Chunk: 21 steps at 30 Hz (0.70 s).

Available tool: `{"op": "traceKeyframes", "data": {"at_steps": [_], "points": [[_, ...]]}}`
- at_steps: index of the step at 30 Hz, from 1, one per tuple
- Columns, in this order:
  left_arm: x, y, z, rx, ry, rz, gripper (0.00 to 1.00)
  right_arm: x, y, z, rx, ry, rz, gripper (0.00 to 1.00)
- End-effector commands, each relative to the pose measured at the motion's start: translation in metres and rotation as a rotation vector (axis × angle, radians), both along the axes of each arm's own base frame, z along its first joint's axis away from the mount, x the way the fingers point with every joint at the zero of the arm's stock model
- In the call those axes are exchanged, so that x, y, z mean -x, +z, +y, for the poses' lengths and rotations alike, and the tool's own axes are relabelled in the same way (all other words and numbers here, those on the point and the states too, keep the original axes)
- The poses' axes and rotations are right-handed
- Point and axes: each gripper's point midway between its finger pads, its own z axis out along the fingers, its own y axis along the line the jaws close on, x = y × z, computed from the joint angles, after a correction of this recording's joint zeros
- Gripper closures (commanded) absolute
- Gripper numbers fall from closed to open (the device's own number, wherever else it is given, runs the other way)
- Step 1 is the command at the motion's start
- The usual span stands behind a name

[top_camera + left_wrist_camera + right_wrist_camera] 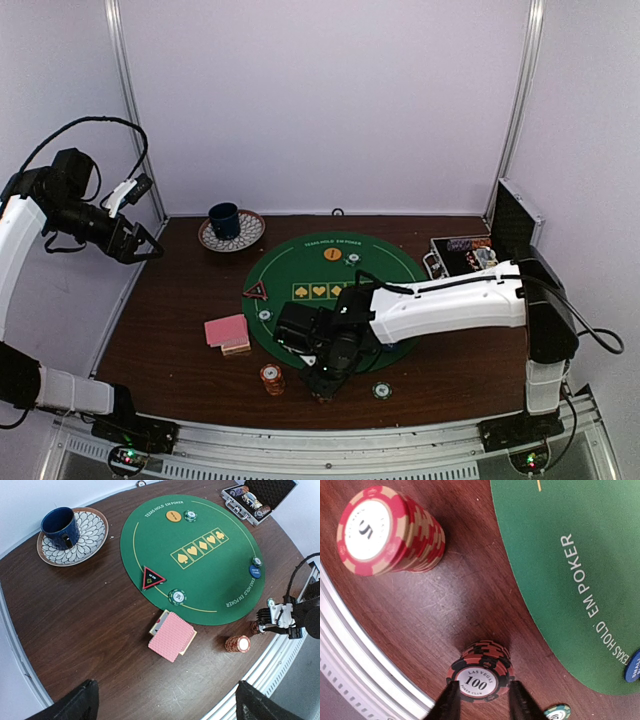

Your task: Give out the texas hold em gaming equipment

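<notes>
The green mat (210, 590) shows whole only in the left wrist view, lettered "TEXAS HOLD EM POKER". The left gripper (152, 243) hangs spread wide. The right gripper (484, 686) clamps a black-red chip stack (480, 672) on the bare table (470, 605) beside the mat (overhead, the right arm (450, 300) hides it), marked "LAS VEGAS 100". A red stack (385, 530) nearby reads "5".

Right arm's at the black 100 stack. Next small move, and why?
Probably squeeze the right gripper firmly onto the 100 chip stack before any lift. Its fingers bracket the stack on both sides, but firm contact isn't clear; the stack stands on the table, just off the green mat.
</notes>
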Motion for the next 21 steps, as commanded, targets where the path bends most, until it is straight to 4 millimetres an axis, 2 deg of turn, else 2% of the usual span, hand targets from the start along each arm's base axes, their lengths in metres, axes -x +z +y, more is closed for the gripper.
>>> {"op": "traceKeyframes", "data": {"at_steps": [1, 6, 11, 17, 21], "points": [[-0.004, 0.006, 0.000, 0.000, -0.011, -0.033, 0.02, -0.009, 0.032, -0.002, -0.023, -0.012, -0.046, 0.91], [-0.008, 0.003, 0.001, 0.000, -0.007, -0.017, 0.02, -0.024, 0.061, -0.005, -0.089, -0.059, -0.055, 0.93], [-0.006, 0.002, 0.001, -0.004, -0.006, -0.018, 0.02, -0.052, 0.084, -0.020, -0.112, -0.114, -0.082, 0.96], [-0.005, 0.001, 0.003, -0.011, 0.002, -0.016, 0.02, -0.102, 0.111, -0.046, -0.108, -0.207, -0.158, 0.99], [-0.005, 0.001, 0.003, -0.010, 0.001, -0.016, 0.02, -0.139, 0.118, -0.062, -0.092, -0.267, -0.194, 0.99]]}}
